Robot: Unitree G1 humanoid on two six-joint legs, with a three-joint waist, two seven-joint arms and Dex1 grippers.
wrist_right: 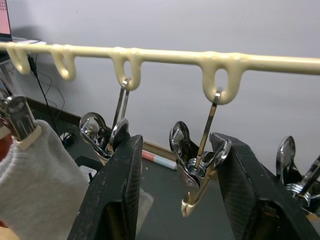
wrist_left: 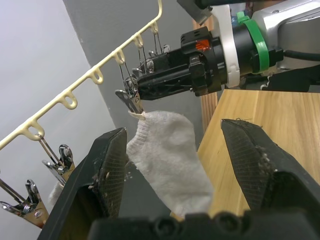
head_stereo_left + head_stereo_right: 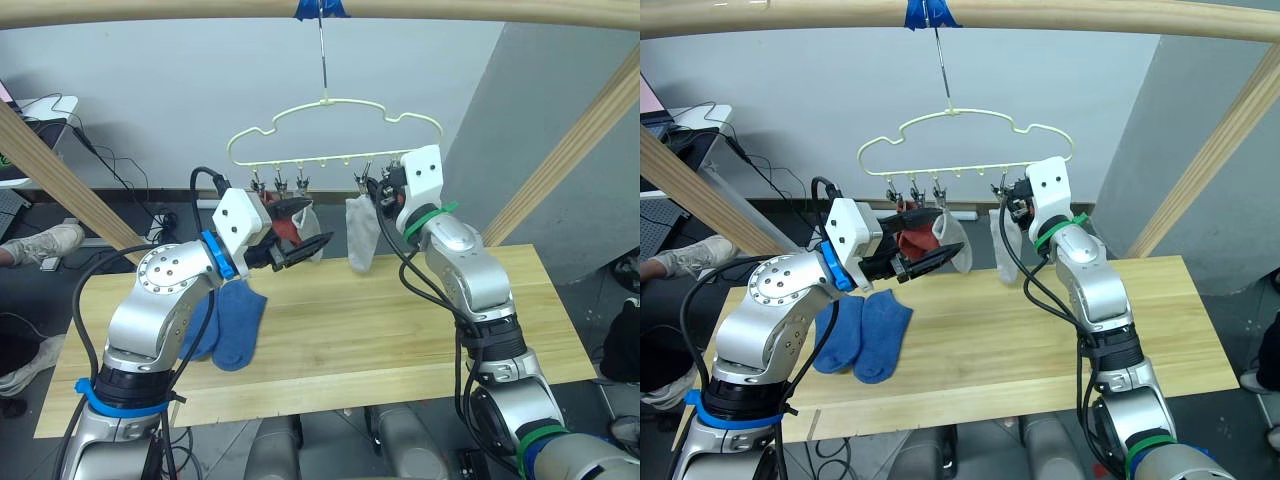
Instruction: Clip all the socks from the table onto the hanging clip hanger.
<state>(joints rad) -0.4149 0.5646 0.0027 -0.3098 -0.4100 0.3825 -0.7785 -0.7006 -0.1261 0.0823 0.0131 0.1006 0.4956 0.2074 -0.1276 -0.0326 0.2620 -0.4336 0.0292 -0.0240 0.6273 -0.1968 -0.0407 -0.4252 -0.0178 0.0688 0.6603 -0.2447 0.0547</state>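
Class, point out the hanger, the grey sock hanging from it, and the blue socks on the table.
hanger (image 3: 335,103): left eye view, top wire.
grey sock (image 2: 167,150): left wrist view, middle of the fabric.
blue socks (image 3: 880,335): right eye view, right sock's middle.

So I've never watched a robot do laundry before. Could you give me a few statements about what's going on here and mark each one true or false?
1. Two blue socks lie on the table. True.
2. The clip hanger lies flat on the table. False: it hangs by its hook from a wooden beam overhead.
3. A light grey sock hangs from one of the hanger's clips. True.
4. The left gripper rests on the blue socks. False: it is raised near the hanger, open, beside a rust-red sock.
5. The right gripper is shut on a sock. False: it is open, with an empty metal clip between its fingers.
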